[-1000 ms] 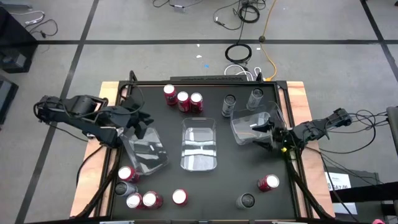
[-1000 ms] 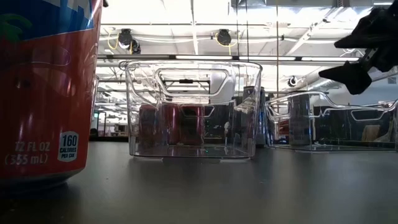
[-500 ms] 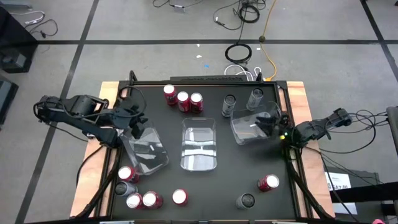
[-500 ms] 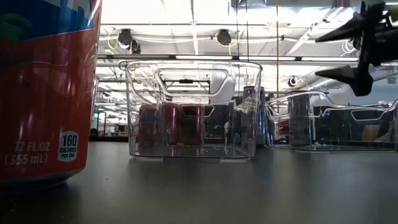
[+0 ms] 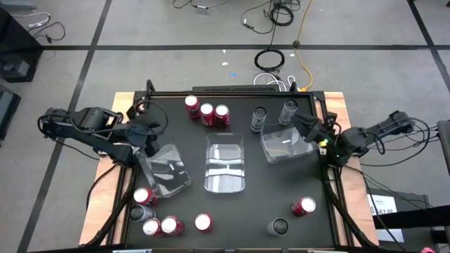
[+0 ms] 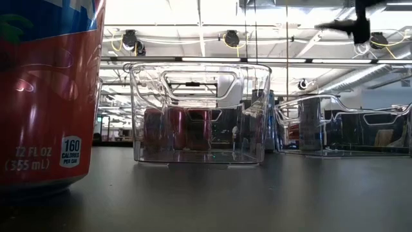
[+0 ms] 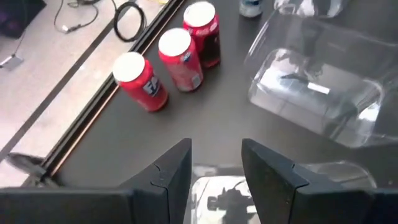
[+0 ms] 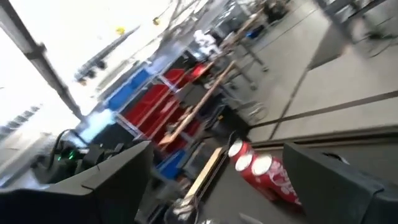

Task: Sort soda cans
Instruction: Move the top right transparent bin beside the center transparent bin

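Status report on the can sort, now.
Left gripper empty, jaws apart, over the left bin. Right gripper open, empty, above the right bin. Soda cans unsorted on the table; all three bins empty. Nothing obstructing.

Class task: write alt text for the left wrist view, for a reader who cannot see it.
Three red soda cans with silver tops stand upright in a row on a dark table, beyond the left pincer, whose two dark fingers stand apart. An empty clear plastic bin sits nearby.

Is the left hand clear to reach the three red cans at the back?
Probably yes: the left hand faces the three red cans across bare mat, nothing standing between; the clear bin sits off to one side.
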You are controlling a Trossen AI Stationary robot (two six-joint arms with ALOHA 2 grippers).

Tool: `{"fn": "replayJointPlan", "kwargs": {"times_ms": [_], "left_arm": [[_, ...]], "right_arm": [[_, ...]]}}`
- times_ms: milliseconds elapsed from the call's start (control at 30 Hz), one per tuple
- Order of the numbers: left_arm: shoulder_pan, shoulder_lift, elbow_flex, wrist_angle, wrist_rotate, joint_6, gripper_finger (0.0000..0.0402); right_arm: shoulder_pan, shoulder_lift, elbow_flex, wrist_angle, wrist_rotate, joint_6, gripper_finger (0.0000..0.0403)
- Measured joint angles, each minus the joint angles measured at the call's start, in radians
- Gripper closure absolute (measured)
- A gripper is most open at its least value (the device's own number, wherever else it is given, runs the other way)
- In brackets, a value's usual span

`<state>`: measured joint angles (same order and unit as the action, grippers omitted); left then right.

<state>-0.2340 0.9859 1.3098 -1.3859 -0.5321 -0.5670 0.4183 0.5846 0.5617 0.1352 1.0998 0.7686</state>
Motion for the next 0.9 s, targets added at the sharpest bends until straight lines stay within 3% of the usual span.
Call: {"fn": "replayJointPlan", "kwargs": {"times_ms": [233,467,567,700,800,900], "left_arm": [[0.000,-0.003,0.000,-0.111,0.000,0.040,0.0252],[0.000,-0.030,0.000,-0.118,-0.025,0.129,0.0252],[0.000,-0.044,0.000,-0.109,-0.067,0.131,0.0252],[0.000,-0.059,0.000,-0.079,-0.102,0.141,0.0252],[0.000,-0.064,0.000,-0.074,-0.102,0.156,0.0252],[0.000,-0.067,0.000,-0.068,-0.103,0.156,0.0252]], "right_arm": [[0.000,0.338,0.434,-0.313,0.055,0.143,0.0051],[-0.027,0.573,0.771,-0.766,0.019,0.582,0.0051],[-0.059,0.645,0.870,-0.999,-0.109,0.845,0.0051],[-0.109,0.738,0.908,-1.270,-0.402,1.200,0.0051],[-0.118,0.809,0.908,-1.424,-0.603,1.378,0.0051],[-0.113,0.858,0.908,-1.507,-0.738,1.481,0.0051]]}}
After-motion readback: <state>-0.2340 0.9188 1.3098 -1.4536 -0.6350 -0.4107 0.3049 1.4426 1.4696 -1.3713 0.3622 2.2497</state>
